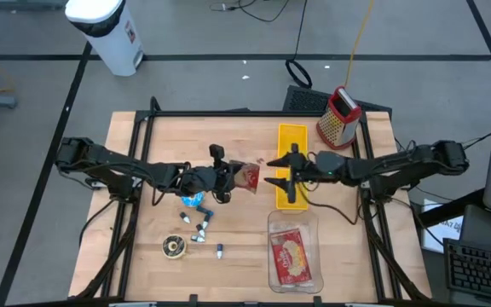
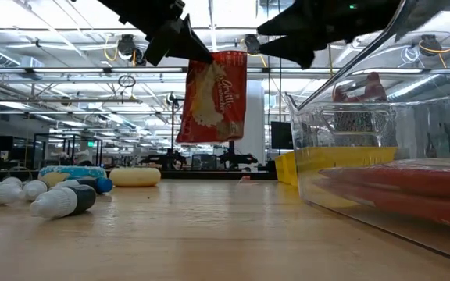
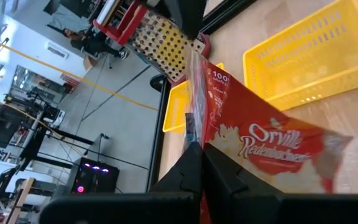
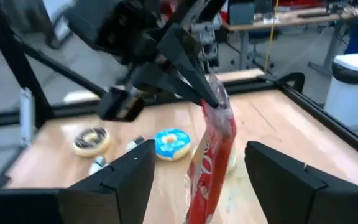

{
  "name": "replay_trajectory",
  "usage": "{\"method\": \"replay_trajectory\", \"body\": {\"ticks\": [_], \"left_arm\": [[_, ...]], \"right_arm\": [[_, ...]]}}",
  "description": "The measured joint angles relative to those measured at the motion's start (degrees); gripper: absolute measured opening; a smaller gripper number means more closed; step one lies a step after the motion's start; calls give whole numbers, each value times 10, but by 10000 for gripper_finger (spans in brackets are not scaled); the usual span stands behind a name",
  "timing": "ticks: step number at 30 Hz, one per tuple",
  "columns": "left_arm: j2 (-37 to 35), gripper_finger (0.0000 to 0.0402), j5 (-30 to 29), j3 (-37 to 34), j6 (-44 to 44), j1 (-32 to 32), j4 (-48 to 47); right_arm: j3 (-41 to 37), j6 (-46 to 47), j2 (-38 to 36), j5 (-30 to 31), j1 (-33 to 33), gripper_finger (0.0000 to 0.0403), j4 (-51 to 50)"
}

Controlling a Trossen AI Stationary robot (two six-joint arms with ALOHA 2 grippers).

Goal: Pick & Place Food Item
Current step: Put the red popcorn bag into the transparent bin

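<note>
**Left gripper clamped on popcorn bag: handover stage**

Left gripper point(image 1: 225, 179) is clamped on the top edge of the Orville popcorn bag point(image 1: 247, 176), which hangs clear above the table point(image 1: 245, 247). Right of it, I see the right gripper point(image 1: 273, 182) with fingers spread wide, level with the bag and just beside it. I judge a handover in hand. Next, I must close the right fingers on the bag, then carry it toward the yellow basket point(image 1: 293, 136).

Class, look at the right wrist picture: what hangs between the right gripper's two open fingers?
The red popcorn bag, pinched at its top by the shut left gripper. It hangs in the gap of the right gripper, untouched by either finger.
</note>
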Motion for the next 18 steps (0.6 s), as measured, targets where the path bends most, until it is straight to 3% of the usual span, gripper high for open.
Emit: {"method": "replay_trajectory", "body": {"ticks": [4, 8, 18], "left_arm": [[0, 4, 0, 0, -7, 0, 3], [6, 2, 0, 1, -8, 0, 4], [6, 4, 1, 1, -6, 0, 3]], "right_arm": [[54, -27, 36, -1, -14, 232, -52], [91, -25, 72, -51, -31, 229, -72], [111, -3, 124, -60, -59, 210, -76]]}}
